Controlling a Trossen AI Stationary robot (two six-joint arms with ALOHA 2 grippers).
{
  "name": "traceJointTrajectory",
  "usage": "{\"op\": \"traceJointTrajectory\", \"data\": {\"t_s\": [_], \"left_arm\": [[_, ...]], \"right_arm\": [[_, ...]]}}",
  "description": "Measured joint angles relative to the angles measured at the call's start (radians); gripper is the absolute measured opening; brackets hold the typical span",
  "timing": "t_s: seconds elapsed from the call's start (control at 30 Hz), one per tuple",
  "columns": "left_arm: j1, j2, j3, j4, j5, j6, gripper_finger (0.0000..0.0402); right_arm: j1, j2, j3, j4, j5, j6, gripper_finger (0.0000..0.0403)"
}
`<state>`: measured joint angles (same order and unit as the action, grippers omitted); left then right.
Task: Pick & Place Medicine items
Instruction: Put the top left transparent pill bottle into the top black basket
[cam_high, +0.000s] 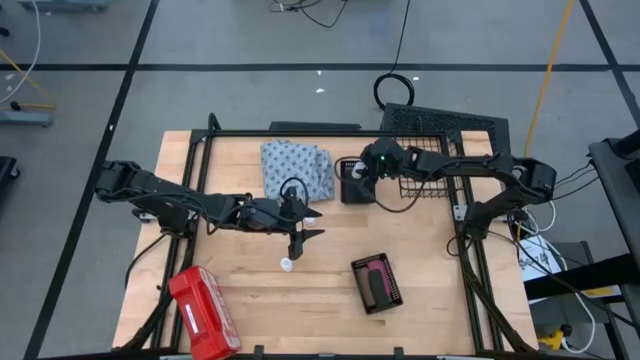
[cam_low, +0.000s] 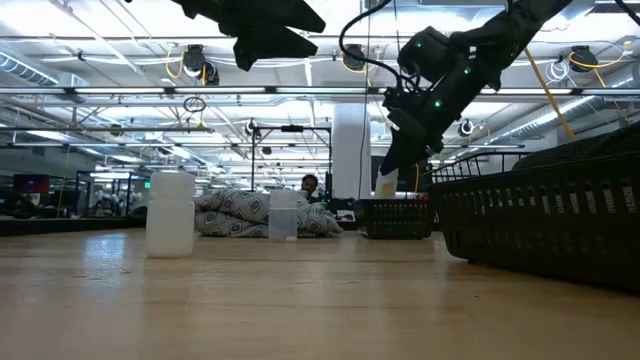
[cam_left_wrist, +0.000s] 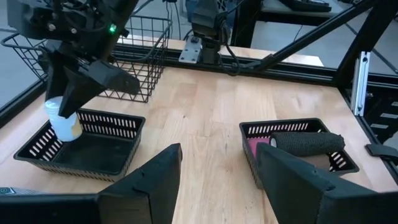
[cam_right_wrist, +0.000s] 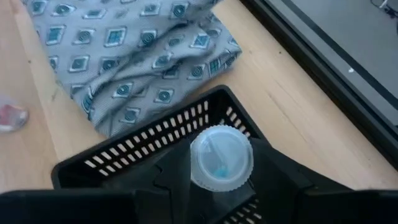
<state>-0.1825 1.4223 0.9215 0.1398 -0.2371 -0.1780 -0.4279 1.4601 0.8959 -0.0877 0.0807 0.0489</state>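
My right gripper (cam_high: 362, 178) is shut on a small white bottle (cam_left_wrist: 62, 121) with a pale top, held over a small black basket (cam_left_wrist: 81, 149) beside the blue-white patterned cloth (cam_high: 295, 168). My left gripper (cam_high: 300, 240) hangs open and empty above the table's middle. Two more white bottles stand on the wood: one near the left gripper (cam_high: 287, 264), one by the cloth (cam_high: 313, 218). A second black basket (cam_high: 378, 283) holds a black tube (cam_left_wrist: 308, 143) and a pink-red one (cam_left_wrist: 252, 147). My right gripper pinches the white bottle between its two fingers, on its sides just under the pale top (cam_right_wrist: 198, 163). The fingers come from above, slanting down. The bottle hangs top up, clear of the small black basket's rim (cam_low: 397, 203) below it.
A large red plastic case (cam_high: 203, 312) lies at the near left corner. A tall black wire basket (cam_high: 440, 150) stands at the far right, behind the right arm. Bare wood lies between the two black baskets.
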Motion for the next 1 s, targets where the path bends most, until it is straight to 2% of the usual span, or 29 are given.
{"op": "traceJointTrajectory", "data": {"t_s": [0.43, 0.57, 0.8, 1.0], "left_arm": [[0.004, 0.0, 0.0, 0.0, 0.0, -0.001, 0.0214], [0.004, 0.0, 0.0, 0.0, 0.0, -0.001, 0.0214], [0.004, 0.0, 0.0, 0.0, 0.0, -0.001, 0.0214], [0.004, 0.0, 0.0, 0.0, 0.0, -0.001, 0.0214]], "right_arm": [[-0.018, 0.106, -0.001, 0.012, 0.03, -0.05, 0.0132], [-0.018, 0.11, 0.0, 0.003, 0.083, -0.067, 0.0132], [-0.019, 0.109, 0.0, 0.001, 0.102, -0.079, 0.0135], [-0.018, 0.109, -0.023, 0.013, 0.098, -0.096, 0.0157]]}}
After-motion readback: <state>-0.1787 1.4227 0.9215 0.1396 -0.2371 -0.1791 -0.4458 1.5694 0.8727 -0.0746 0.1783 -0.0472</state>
